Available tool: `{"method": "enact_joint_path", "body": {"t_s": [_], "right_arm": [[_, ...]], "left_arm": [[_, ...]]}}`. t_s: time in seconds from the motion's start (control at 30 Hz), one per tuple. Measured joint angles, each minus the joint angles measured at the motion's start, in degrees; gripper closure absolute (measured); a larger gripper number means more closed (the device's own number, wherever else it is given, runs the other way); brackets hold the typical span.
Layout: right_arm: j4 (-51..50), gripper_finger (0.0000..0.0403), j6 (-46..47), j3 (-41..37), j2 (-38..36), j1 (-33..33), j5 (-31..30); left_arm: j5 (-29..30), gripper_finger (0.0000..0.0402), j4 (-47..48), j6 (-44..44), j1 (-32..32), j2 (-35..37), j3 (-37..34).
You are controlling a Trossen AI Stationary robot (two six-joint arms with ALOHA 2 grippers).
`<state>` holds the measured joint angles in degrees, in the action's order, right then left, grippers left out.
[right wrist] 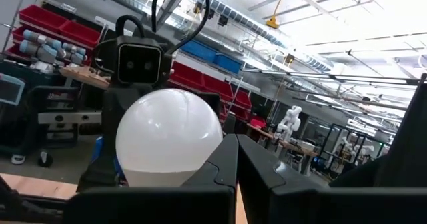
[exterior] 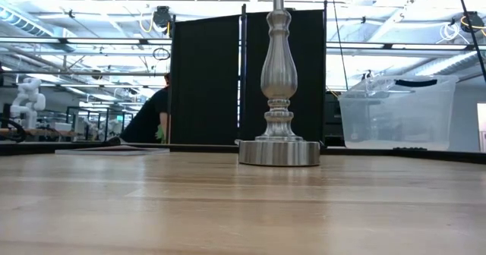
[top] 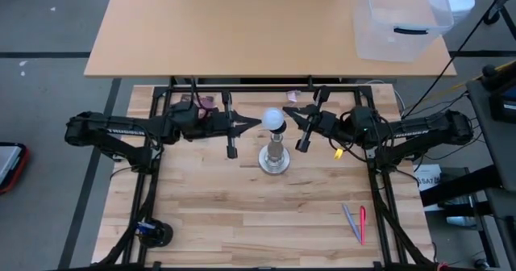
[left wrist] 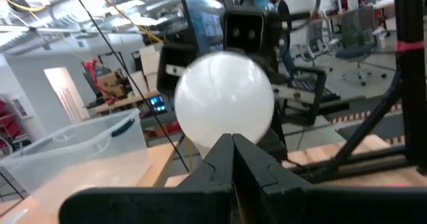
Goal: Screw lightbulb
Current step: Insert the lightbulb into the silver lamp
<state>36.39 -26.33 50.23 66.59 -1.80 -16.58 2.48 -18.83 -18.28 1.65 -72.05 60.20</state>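
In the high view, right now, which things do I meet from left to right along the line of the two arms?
Left end effector → lightbulb → right end effector.

The high view looks straight down on the whole table (top: 201, 214) and both arms. The low view sits at tabletop height, close to the lamp stand (exterior: 278, 96), facing level across the wood into the far room. Each wrist view looks forward past its own fingers, very close to the lightbulb (left wrist: 223, 97), which both share; each also faces the opposite arm's camera.
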Motion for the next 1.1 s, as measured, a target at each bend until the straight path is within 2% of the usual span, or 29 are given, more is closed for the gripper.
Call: {"method": "enact_joint_path", "body": {"t_s": [0.4,1.1], "right_arm": [[-0.97,0.0403,0.04,0.06,0.0,0.0,0.0],[0.02,0.0403,1.86,0.07,-0.04,0.0,0.2]], "left_arm": [[-1.66,0.04,2.7,-1.55,-1.14,-0.01,0.0],[-3.69,0.04,-0.39,-2.27,-0.49,0.0,0.0]]}}
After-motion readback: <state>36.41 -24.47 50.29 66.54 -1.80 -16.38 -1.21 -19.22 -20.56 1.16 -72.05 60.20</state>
